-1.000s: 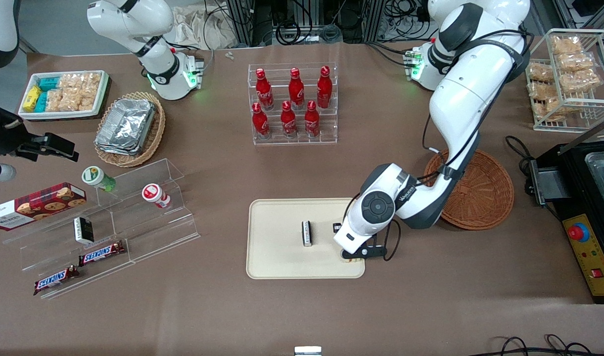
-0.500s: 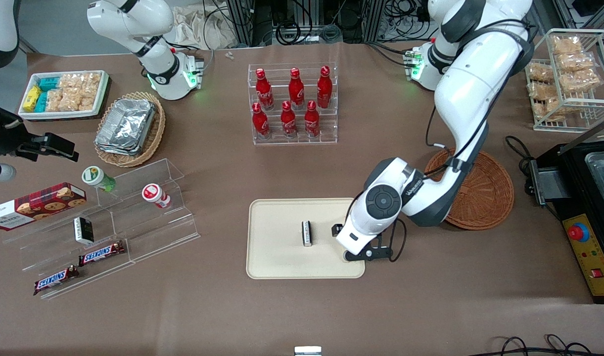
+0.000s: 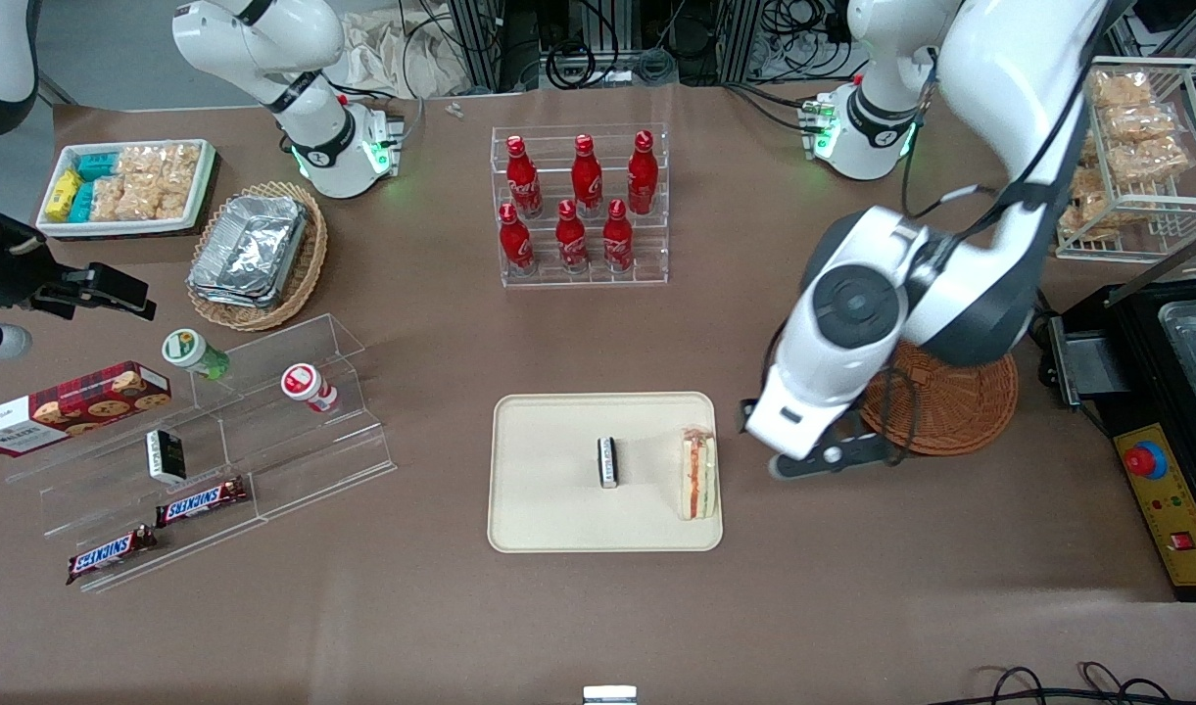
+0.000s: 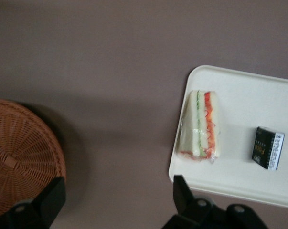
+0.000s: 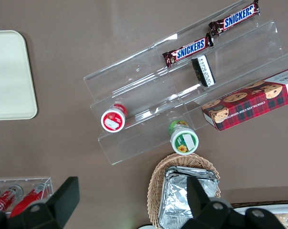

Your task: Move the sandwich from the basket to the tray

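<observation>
— Where's the sandwich [image 3: 697,476]?
— Lying on the tray [image 3: 549,509], at the edge nearest the basket [image 3: 960,406], beside a small dark packet [image 3: 607,461].
— And the gripper [image 4: 117,195]?
— Raised over the table [image 3: 598,617] between tray and basket, fingers spread, holding nothing.

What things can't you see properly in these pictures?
- Basket: front view, the working arm covers part of it; left wrist view, the edge cuts it off.
- Small dark packet on the tray: its writing is too small to read.
- Tool, open above the table beside the sandwich: front view hides its fingertips.
</observation>
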You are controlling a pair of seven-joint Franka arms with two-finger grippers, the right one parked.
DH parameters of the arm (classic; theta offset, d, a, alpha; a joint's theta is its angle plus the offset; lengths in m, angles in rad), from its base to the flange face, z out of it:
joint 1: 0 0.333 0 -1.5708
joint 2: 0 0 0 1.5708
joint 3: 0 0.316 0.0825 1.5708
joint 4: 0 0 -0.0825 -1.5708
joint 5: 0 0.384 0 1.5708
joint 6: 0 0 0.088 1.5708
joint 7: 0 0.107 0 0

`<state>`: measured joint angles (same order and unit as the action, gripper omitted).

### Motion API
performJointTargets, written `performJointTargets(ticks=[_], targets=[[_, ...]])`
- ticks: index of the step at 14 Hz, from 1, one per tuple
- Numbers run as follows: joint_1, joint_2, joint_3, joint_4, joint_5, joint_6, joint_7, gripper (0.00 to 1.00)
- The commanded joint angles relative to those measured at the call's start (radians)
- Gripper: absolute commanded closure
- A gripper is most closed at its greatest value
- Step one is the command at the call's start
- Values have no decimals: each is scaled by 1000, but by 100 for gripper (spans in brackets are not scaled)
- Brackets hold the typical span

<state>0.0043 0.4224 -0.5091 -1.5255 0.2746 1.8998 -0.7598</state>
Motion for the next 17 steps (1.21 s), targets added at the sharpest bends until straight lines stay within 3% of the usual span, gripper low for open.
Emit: performJointTargets(ticks=[1,5,8,12,15,17], targets=[[106,-259,4,-295,-80,149,89,0],[213,-254,7,-107,-93,-57,264,0],[342,-264,6,-88,-195,-96,466,0],[359,-263,35,-79,-203,-108,554,1],[73,-272,423,-27,-244,-209,556,1],[49,-283,465,-25,-253,-238,557,0]])
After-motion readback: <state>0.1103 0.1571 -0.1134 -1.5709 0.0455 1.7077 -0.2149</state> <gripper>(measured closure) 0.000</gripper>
